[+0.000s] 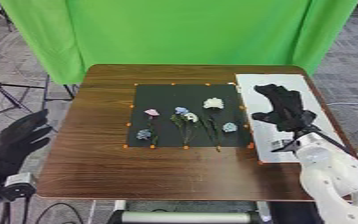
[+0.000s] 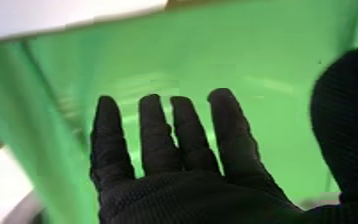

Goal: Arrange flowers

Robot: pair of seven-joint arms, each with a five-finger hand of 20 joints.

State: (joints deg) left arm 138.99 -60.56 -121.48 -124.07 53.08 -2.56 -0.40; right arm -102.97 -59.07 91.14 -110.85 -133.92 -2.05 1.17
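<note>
Table [image 1: 158, 175], brown wood, 1. Left hand [image 1: 14, 141], off its left edge, fingers loosely spread. Black mat [image 1: 171, 92], 1, on the table, bearing 6 flowers [image 1: 191, 117]: nearest, 2 blue; beyond, 1 white, 1 pink, 1 pale blue; farthest, 1 large white. Right hand [image 1: 289, 112], over the white board [image 1: 248, 85] right of them, fingers straight, spread. Green curtain [image 1: 184, 30], 1, behind.

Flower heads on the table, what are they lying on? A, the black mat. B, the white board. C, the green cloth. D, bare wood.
A: the flower heads all sit within the dark square of the black mat.
</note>
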